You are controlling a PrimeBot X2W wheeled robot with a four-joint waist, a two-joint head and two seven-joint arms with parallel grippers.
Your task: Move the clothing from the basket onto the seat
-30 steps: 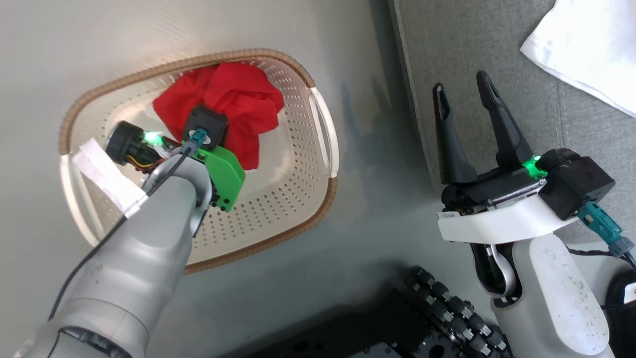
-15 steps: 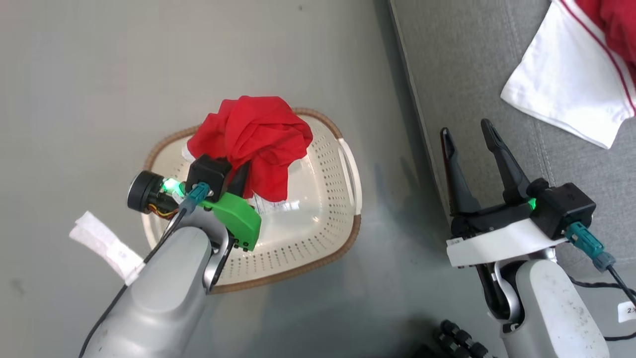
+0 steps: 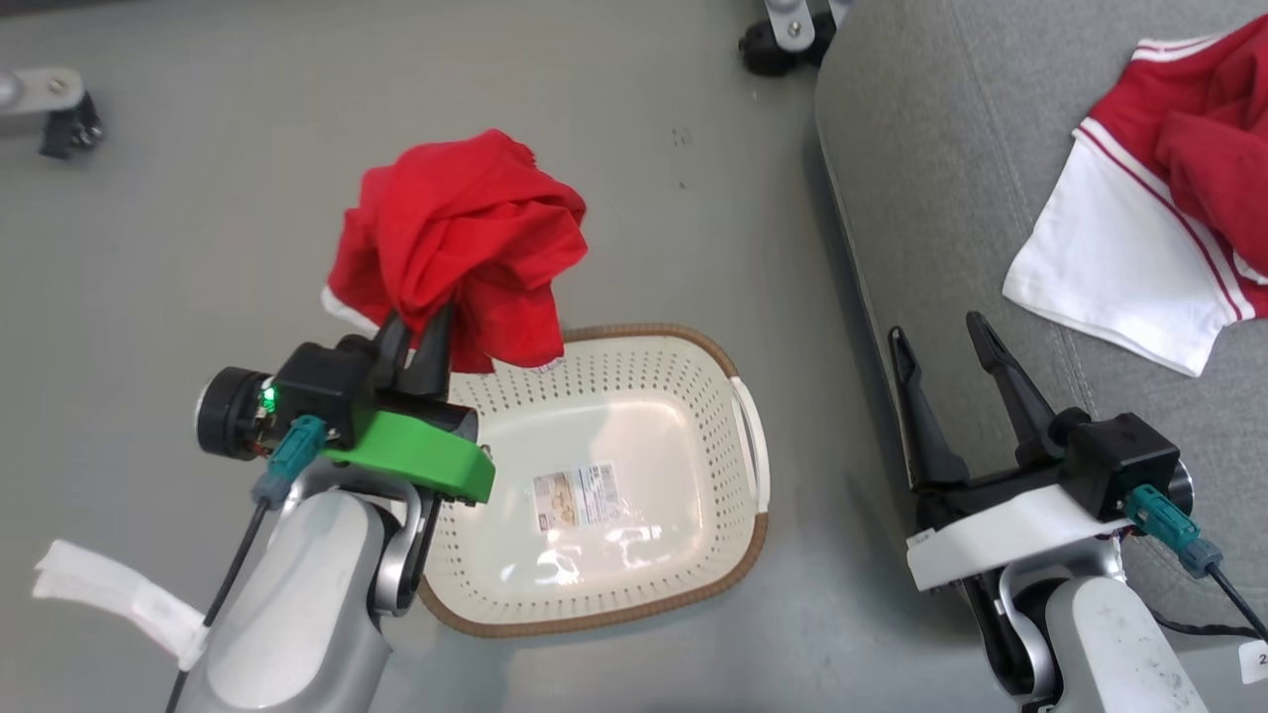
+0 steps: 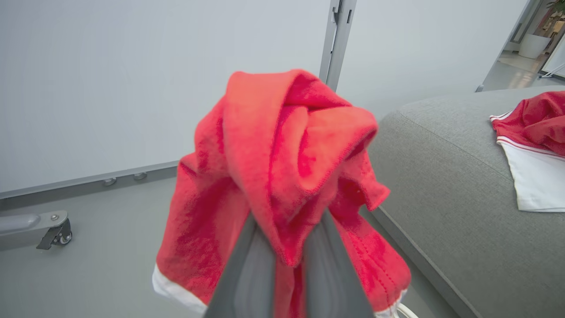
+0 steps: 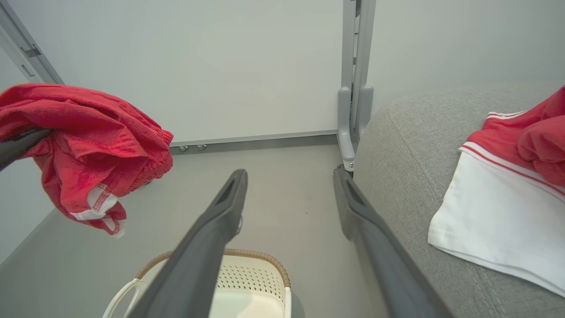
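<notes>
Now | crumpled red clothing (image 3: pixel 466 228) pinched between left fingers (image 3: pixel 432 352) | perforated basket (image 3: pixel 644 376)

The left arm (image 3: pixel 297 594) reaches in from the near left, its left gripper (image 3: pixel 416 332) pinched shut on a red garment (image 3: pixel 466 228), while the right arm (image 3: pixel 1100 644) sits at the near right, the right gripper (image 3: pixel 936 327) spread wide, fingers pointing away, empty.

Grey floor (image 3: pixel 634 168); caster (image 3: pixel 61 124) upper left; white wall (image 4: pixel 132 79).

Basket (image 3: pixel 684 396) on the floor (image 3: pixel 644 149), left of the seat (image 3: pixel 941 198) bearing clothing (image 3: pixel 1129 248).
</notes>
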